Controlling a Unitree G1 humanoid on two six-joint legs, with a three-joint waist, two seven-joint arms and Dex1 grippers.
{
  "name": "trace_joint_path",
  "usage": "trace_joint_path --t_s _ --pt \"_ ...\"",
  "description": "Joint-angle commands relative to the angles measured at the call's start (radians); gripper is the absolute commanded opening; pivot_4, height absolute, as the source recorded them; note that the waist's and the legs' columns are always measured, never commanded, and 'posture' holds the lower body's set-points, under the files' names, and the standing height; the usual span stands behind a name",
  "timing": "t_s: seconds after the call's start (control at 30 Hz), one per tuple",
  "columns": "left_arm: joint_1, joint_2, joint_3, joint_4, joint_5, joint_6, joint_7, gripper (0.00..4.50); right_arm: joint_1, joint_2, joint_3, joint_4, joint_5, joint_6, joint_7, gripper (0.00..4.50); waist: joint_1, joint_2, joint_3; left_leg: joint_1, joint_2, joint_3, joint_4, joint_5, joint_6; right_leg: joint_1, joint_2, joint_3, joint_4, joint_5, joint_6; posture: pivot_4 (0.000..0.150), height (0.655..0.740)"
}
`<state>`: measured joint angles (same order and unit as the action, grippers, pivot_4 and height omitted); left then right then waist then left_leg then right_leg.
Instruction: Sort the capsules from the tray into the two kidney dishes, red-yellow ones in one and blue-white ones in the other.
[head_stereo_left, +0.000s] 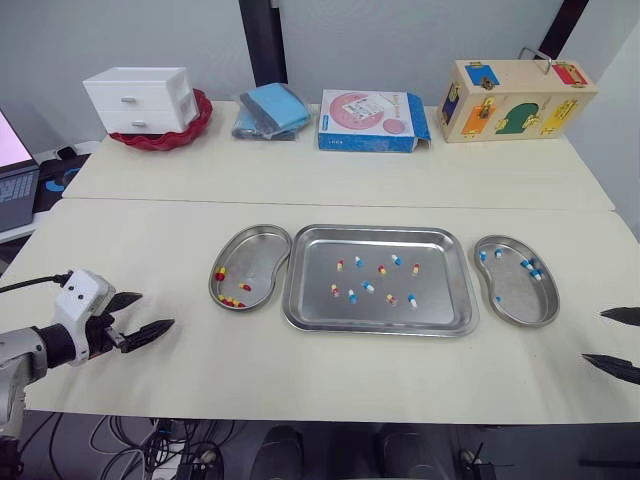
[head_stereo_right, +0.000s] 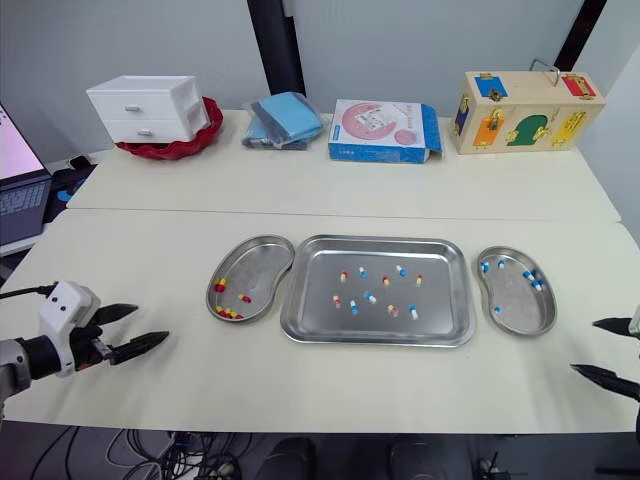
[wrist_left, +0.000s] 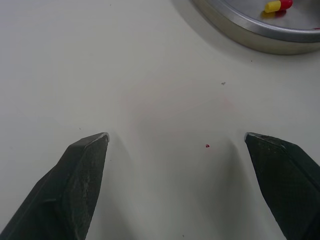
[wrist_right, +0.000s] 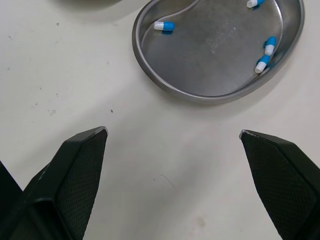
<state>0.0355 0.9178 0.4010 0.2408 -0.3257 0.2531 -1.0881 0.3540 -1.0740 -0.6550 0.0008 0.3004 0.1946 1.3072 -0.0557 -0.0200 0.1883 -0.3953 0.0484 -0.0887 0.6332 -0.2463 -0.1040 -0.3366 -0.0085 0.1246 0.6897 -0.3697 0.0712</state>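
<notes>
A steel tray (head_stereo_left: 460, 300) in the middle of the table holds several red-yellow and blue-white capsules (head_stereo_left: 368, 287). On its left a kidney dish (head_stereo_left: 262, 245) carries several red-yellow capsules (head_stereo_left: 232, 300). On its right a second kidney dish (head_stereo_left: 515, 300) carries several blue-white capsules (wrist_right: 164, 25). My left gripper (head_stereo_left: 143, 315) hovers open over bare table left of the left dish, nothing between its fingers. My right gripper (head_stereo_left: 615, 342) stands open at the table's right front edge, just short of the right dish (wrist_right: 210, 55), holding nothing.
At the back stand a white drawer box (head_stereo_left: 140, 98) on a red dish, a blue folded cloth (head_stereo_left: 271, 110), a flat pink-and-blue carton (head_stereo_left: 372, 120) and a wooden latch box (head_stereo_left: 514, 98). A laptop (head_stereo_left: 15, 175) sits off the table's left end.
</notes>
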Motion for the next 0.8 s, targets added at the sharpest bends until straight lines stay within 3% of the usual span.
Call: trace_joint_path --t_s 0.03,0.57,0.8 --pt "0.034 0.018 0.043 -0.010 -0.027 -0.015 -0.027 4.50 0.036 0.021 -0.071 -0.042 0.035 0.028 0.005 4.48 0.000 0.000 0.000 0.000 0.000 0.000 0.000 0.000 0.000 0.000 0.000 0.000 0.000 0.000 0.000 0.150 0.7312" --pt "0.103 0.018 0.075 -0.034 -0.046 -0.007 -0.039 4.50 0.142 0.092 -0.104 -0.135 0.021 -0.013 -0.021 4.48 0.000 0.000 0.000 0.000 0.000 -0.001 0.001 0.000 0.000 0.001 0.000 -0.001 0.000 0.000 0.000 0.150 0.7312" --pt "0.198 -0.021 0.128 -0.108 -0.072 0.002 -0.012 4.50 0.175 0.208 -0.045 -0.364 0.087 0.013 -0.082 4.48 0.001 0.000 0.000 0.000 0.000 -0.002 0.001 0.000 0.000 0.001 0.000 -0.001 0.000 0.000 0.000 0.150 0.7312"
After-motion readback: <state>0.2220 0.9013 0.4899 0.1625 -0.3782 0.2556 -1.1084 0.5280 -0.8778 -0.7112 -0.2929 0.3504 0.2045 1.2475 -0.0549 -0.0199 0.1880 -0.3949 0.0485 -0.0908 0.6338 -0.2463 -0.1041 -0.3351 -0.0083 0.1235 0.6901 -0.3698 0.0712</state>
